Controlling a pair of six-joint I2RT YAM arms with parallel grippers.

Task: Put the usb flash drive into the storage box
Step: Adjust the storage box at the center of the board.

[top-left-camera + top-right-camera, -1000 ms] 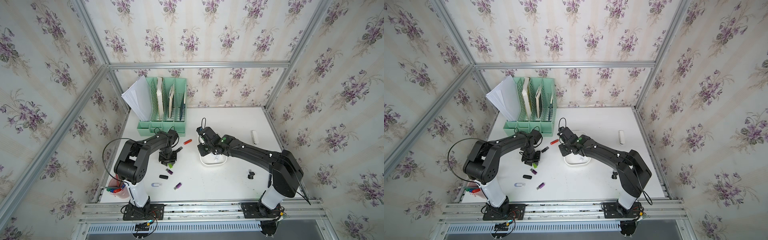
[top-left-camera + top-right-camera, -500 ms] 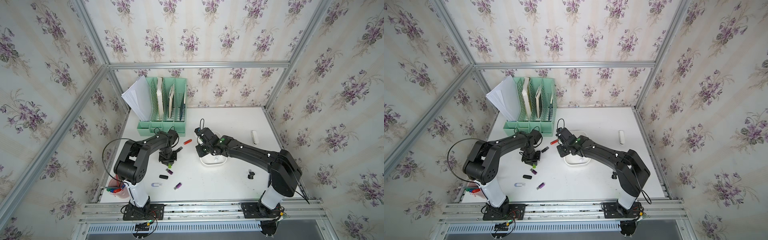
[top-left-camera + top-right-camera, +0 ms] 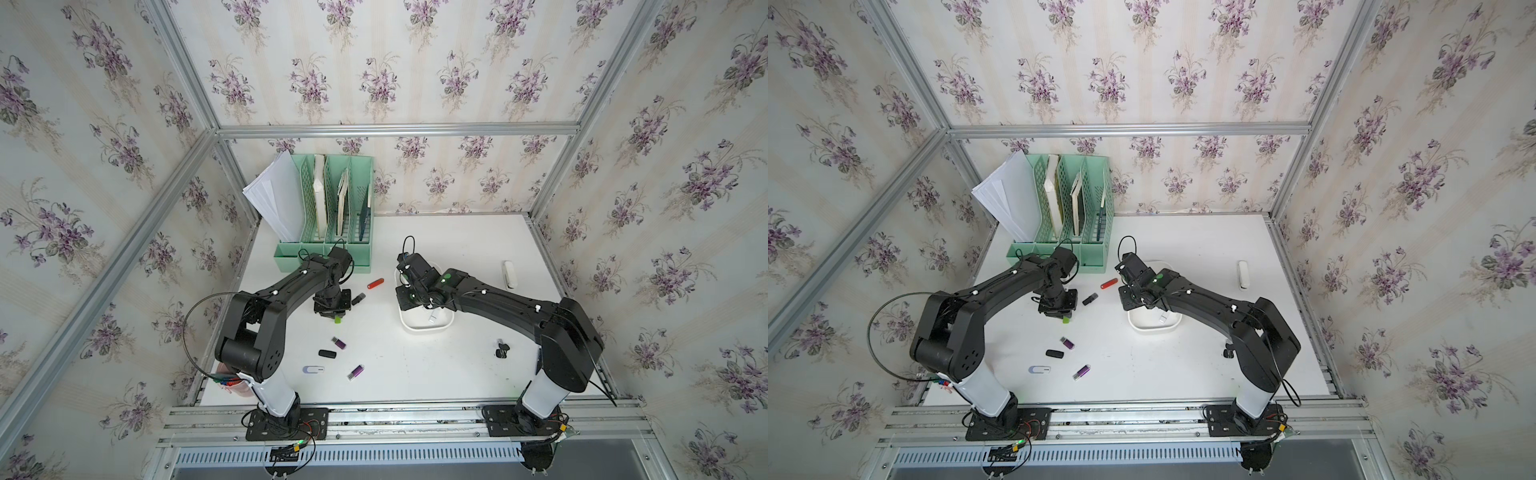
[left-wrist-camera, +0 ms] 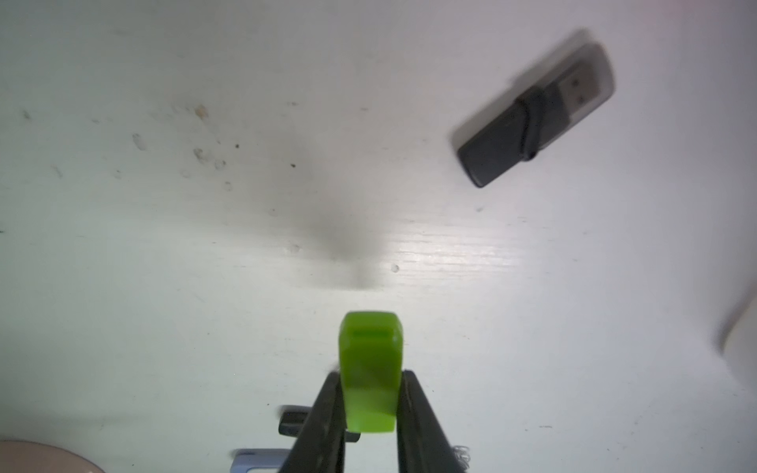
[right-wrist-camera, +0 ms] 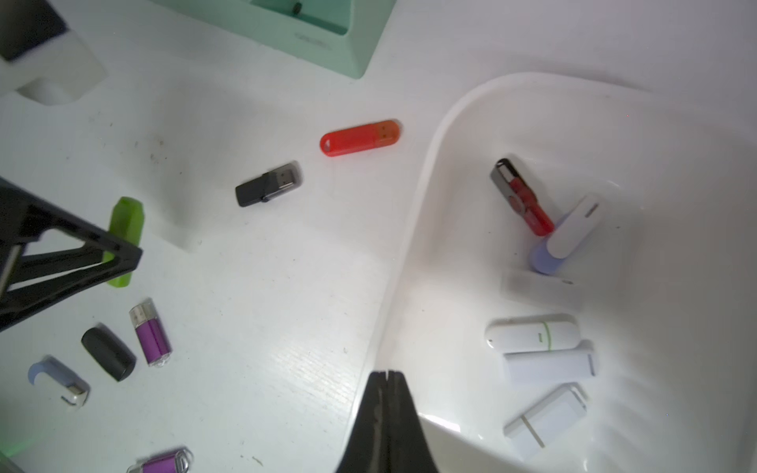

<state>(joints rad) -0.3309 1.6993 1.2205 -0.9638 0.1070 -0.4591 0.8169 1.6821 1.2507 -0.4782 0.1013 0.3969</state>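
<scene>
Left tool (image 4: 370, 393) is pinching the green usb flash drive (image 4: 368, 348); right tool (image 5: 387, 374), pressed together empty, is hovering over the storage box (image 5: 422, 184), nine-o'clock rim.

The black flash drive (image 4: 532, 116) is blurred; a purple drive (image 5: 164, 463) is cropped.

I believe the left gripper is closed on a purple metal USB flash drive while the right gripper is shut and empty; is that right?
Not quite: the left gripper is closed on a lime-green plastic USB flash drive, not a purple metal one, as the left wrist view shows. The right gripper is indeed shut and empty.
</scene>
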